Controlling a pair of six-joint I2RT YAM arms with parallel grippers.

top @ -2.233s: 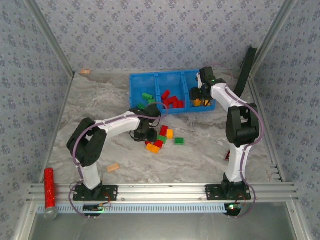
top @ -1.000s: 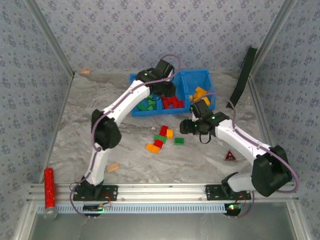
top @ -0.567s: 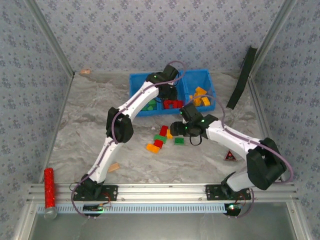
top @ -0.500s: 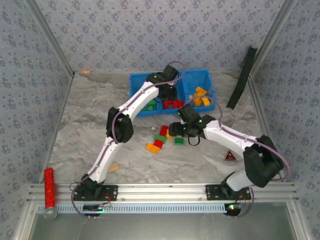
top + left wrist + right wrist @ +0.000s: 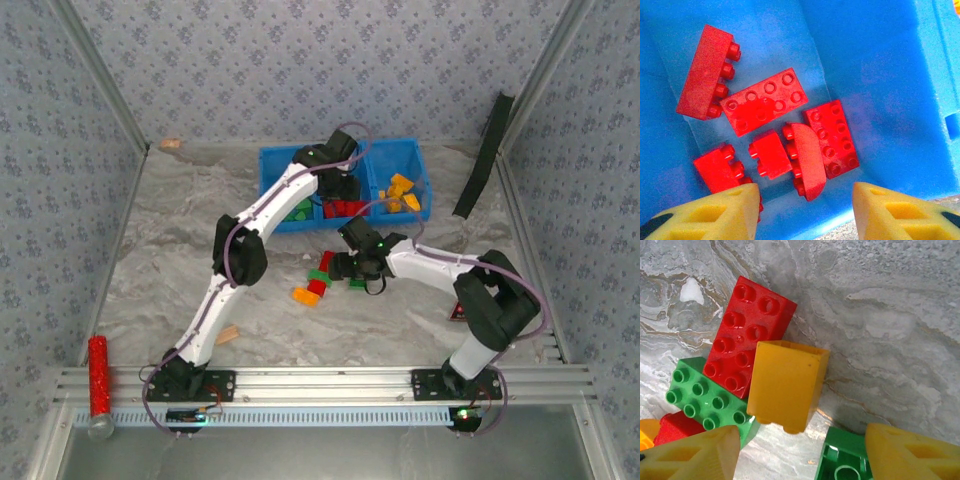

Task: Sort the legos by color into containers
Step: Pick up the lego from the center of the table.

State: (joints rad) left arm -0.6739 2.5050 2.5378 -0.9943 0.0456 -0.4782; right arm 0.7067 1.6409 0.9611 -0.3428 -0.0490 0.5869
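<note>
right gripper: fingers apart, nothing clamped, poised over the loose pile on the table. the yellow brick lies straight ahead of it, centred in the gap, on its side with a smooth face up; its longer side appears to run roughly along the line of reach, slightly tilted, so the narrower width faces the fingers. judgement: this brick is the likely pick, and the right arm is the nearer one. obstructions: a red brick touches the yellow brick's left edge; a green brick sits against its lower left corner, in the path of the left finger; a second green brick lies just beside the right finger. closing may drag or pinch a neighbour. left gripper: fingers apart and empty, hanging over the middle compartment of the tray, where the red bricks lie loose. in the top view the yellow bricks occupy the right compartment, on the right arm's side, and green ones the left. an orange brick lies apart at the near side of the pile. a wooden block and a red cylinder stand well clear.
</note>
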